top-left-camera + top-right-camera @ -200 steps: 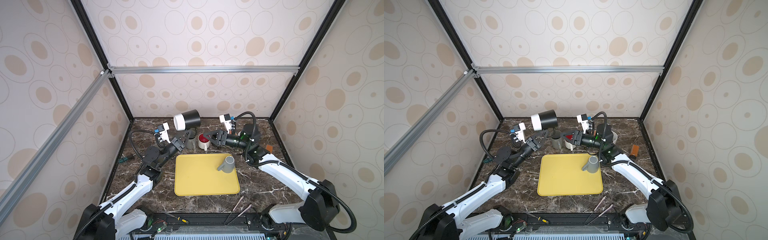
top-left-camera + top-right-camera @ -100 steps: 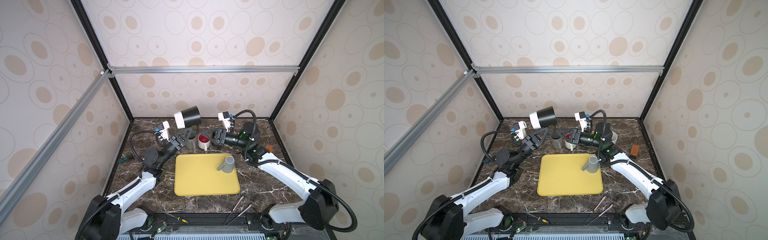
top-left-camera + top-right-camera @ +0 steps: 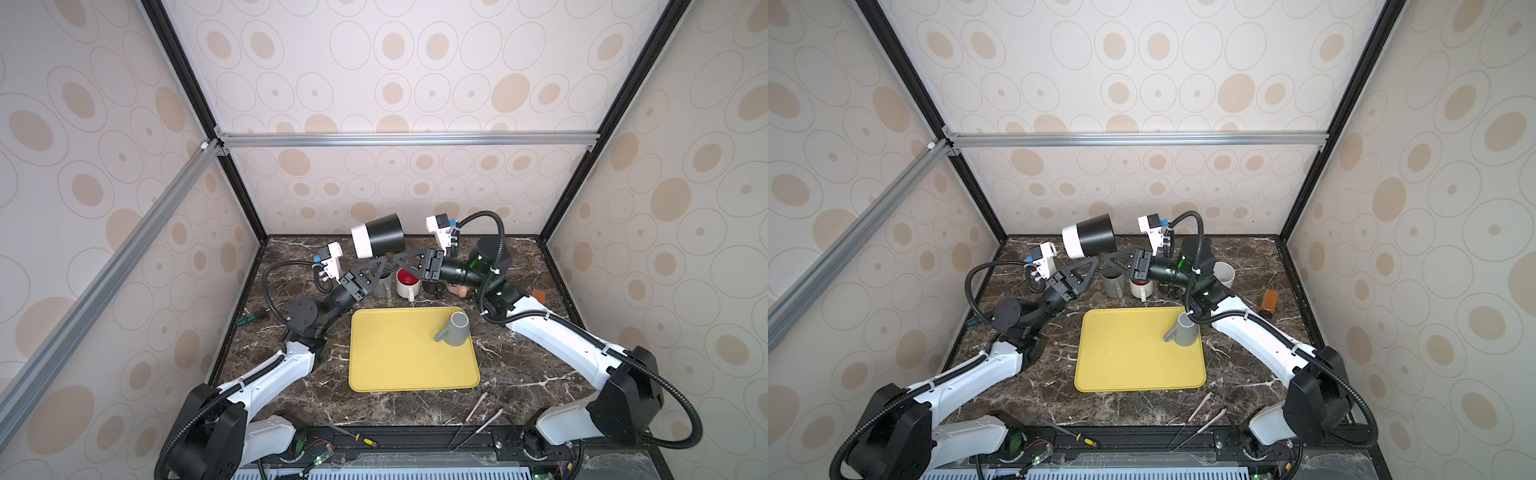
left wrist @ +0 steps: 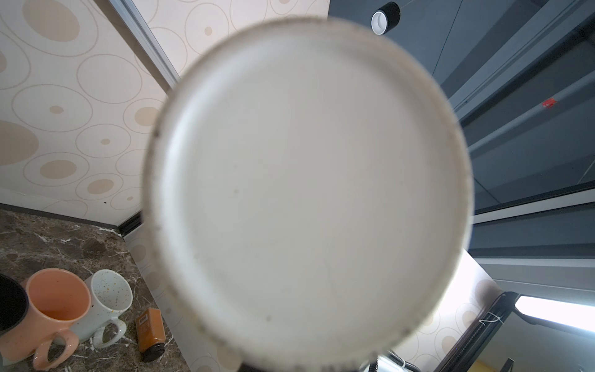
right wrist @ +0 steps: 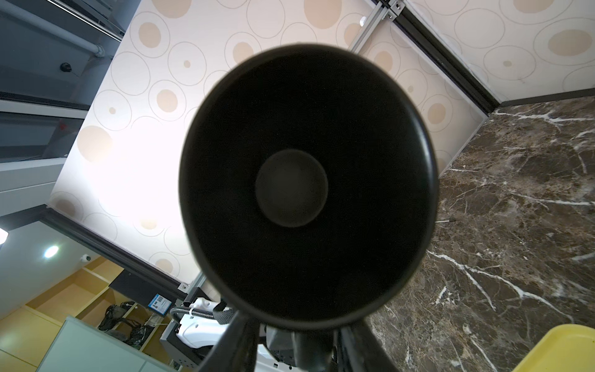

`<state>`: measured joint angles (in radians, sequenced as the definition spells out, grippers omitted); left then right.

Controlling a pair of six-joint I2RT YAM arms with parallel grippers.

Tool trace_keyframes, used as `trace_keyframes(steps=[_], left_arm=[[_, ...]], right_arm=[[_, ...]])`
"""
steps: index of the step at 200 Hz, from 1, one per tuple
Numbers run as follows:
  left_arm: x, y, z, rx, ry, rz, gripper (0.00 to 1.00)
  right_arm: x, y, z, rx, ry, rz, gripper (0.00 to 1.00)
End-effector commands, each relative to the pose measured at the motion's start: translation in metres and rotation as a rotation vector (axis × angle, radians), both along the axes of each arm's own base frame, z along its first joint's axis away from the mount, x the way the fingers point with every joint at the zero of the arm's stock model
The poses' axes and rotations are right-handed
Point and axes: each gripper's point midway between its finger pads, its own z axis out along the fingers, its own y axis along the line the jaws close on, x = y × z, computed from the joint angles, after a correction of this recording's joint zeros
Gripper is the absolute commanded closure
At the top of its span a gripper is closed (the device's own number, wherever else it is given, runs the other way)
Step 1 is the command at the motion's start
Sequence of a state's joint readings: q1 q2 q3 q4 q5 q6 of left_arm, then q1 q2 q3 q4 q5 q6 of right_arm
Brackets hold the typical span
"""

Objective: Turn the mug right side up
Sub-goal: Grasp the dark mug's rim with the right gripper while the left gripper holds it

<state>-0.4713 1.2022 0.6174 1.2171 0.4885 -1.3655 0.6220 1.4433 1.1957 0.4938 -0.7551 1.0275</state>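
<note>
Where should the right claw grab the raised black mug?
By the handle, coming from the mouth side. The black mug lies on its side in the air, white base toward the left claw, open mouth toward the right claw. The handle hangs underneath, between the right claw's open fingers.

Yellow tray (image 3: 399, 357) mid-bench, grey mug (image 3: 455, 330) in its rear right corner. Rear edge: red-lined mug (image 3: 405, 284), orange mug (image 4: 54, 309), speckled mug (image 4: 109, 296). Brown bottle (image 3: 1269, 301) by right edge. Green-handled tool (image 3: 248, 319) at left edge. Tweezers (image 3: 492, 417), screwdriver (image 3: 353, 434) at front edge.
</note>
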Motion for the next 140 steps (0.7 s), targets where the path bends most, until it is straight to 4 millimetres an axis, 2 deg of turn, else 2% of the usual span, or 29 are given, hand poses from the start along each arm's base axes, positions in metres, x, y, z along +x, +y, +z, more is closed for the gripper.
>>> trace_keyframes(steps=[1,56,73,99,125,128,133,135,139,140], left_arm=[[-0.024,0.011,0.040,-0.078,-0.160,-0.015,1.00],[-0.023,0.010,0.039,-0.072,-0.159,-0.014,1.00],[-0.023,0.010,0.039,-0.072,-0.157,-0.012,1.00],[-0.021,0.009,0.037,-0.066,-0.147,-0.012,1.00],[-0.019,0.005,0.032,-0.031,-0.135,-0.011,1.00],[-0.019,0.005,0.031,-0.020,-0.138,-0.010,0.95],[-0.018,0.004,0.028,-0.002,-0.132,-0.006,0.81],[-0.018,0.003,0.027,0.006,-0.130,-0.004,0.74],[-0.017,0.003,0.024,0.025,-0.123,0.004,0.51],[-0.016,0.002,0.022,0.030,-0.119,0.006,0.48]], right_arm=[[-0.001,0.003,0.019,0.041,-0.038,0.009,0.64],[-0.004,0.008,0.022,0.049,-0.044,0.020,0.71],[-0.003,0.009,0.022,0.048,-0.042,0.019,0.79],[-0.001,0.010,0.022,0.049,-0.041,0.017,1.00],[0.001,0.013,0.024,0.047,-0.041,0.018,1.00],[0.001,0.013,0.025,0.047,-0.041,0.015,1.00],[0.003,0.012,0.025,0.045,-0.040,0.005,1.00],[0.003,0.012,0.025,0.045,-0.040,0.002,1.00],[0.004,0.012,0.026,0.045,-0.044,-0.005,1.00],[0.005,0.011,0.026,0.045,-0.044,-0.007,1.00]])
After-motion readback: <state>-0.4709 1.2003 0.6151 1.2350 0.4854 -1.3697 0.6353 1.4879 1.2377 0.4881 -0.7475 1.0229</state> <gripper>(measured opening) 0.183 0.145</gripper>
